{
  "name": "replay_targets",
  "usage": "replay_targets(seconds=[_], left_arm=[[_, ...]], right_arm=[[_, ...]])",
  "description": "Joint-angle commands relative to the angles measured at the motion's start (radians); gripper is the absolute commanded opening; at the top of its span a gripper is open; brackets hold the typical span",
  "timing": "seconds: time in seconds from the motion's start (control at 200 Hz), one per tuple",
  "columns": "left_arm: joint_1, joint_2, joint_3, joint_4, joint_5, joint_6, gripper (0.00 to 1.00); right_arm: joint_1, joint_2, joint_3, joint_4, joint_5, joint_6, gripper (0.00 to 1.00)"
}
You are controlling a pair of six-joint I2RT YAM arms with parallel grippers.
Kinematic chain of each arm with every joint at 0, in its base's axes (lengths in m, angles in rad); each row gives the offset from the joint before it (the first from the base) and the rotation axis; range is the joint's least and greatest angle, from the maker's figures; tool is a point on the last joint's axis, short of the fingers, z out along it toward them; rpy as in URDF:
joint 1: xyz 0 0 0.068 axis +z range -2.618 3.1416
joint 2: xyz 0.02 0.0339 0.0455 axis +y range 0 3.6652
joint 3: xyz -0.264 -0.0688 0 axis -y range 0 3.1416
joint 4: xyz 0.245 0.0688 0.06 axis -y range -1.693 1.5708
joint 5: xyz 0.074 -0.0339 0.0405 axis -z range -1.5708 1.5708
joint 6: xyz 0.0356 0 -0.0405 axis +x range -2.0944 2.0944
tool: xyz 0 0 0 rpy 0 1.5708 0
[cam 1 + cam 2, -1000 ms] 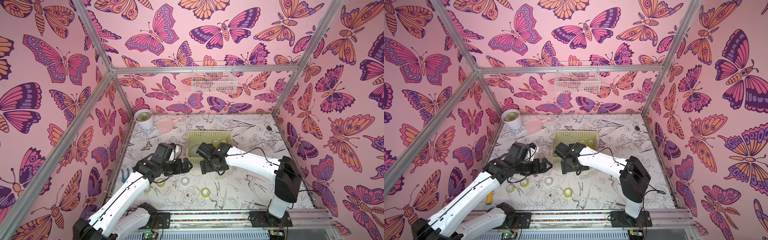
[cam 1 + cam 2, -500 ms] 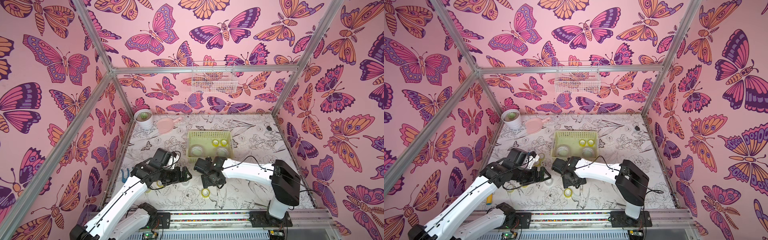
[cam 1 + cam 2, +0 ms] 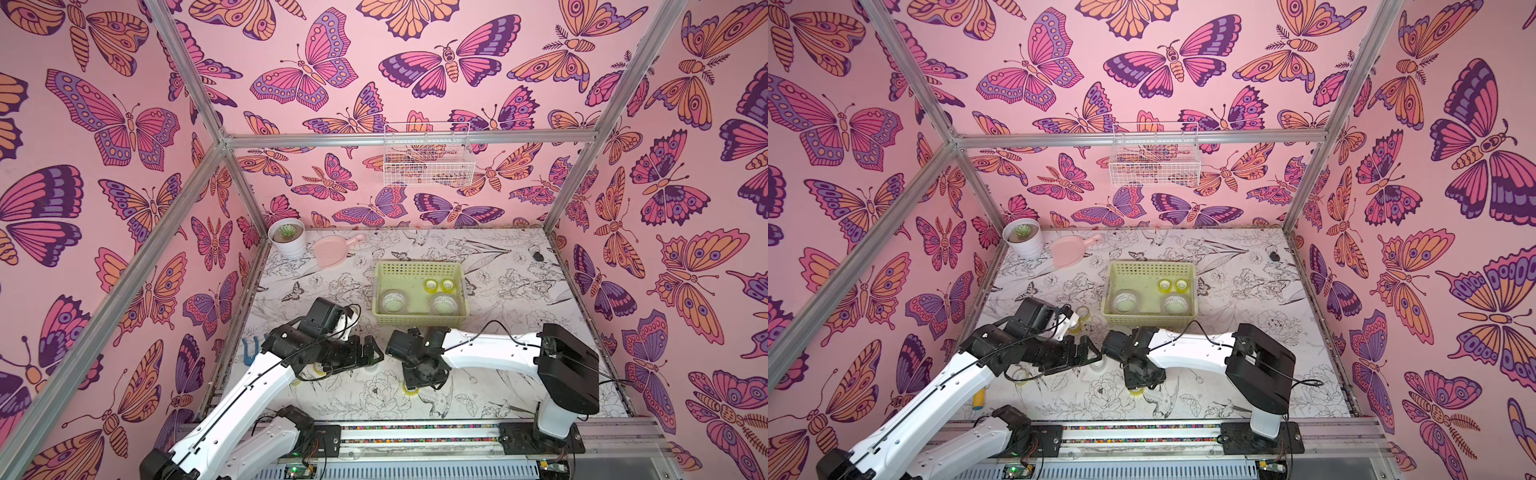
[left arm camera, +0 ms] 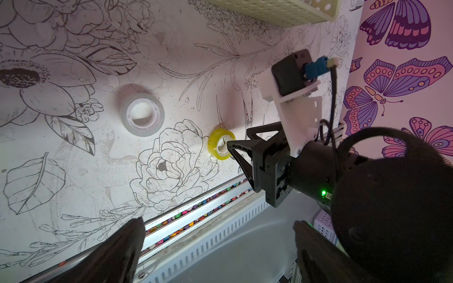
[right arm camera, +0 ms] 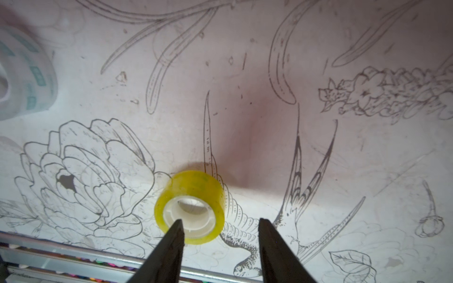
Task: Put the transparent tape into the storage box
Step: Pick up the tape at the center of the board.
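Lying flat, yellow tape roll [image 5: 196, 188] points its core hole upward.

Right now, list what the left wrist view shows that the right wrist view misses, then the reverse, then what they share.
Left wrist only: a corner of the basket, the butterfly wall, the open left fingers, and the right fingers seen from outside, down at the yellow tape roll.
Right wrist only: a close look between the right fingers, one tip over the roll's white core, the other outside the roll, apart from it.
Both: the yellow tape roll, the clear tape roll, the flower-printed table.
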Motion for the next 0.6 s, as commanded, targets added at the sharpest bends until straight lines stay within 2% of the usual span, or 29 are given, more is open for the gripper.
replay_targets(seconds=[0.0,0.23,0.29,0.351,0.426,0.596], left_arm=[[0.003,0.002,-0.015,-0.030,0.015,0.003,1.00],[0.003,0.005,-0.011,-0.031,0.009,0.004,1.00],[0.003,0.006,-0.011,-0.030,0.007,0.004,1.00],[0.003,0.006,-0.011,-0.030,0.007,0.004,1.00],[0.003,0.008,-0.010,-0.030,0.005,0.004,1.00],[0.003,0.012,-0.007,-0.030,-0.003,0.006,1.00]], right_arm=[[0.006,0.024,-0.014,-0.002,0.000,0.019,0.50],[0.005,0.062,-0.033,0.018,-0.003,0.010,0.42],[0.004,0.072,-0.032,0.018,-0.002,0.008,0.31],[0.003,0.074,-0.030,0.018,0.004,0.005,0.26],[0.000,0.068,-0.028,0.009,0.014,0.002,0.14],[-0.011,0.015,-0.022,-0.032,0.052,-0.005,0.10]])
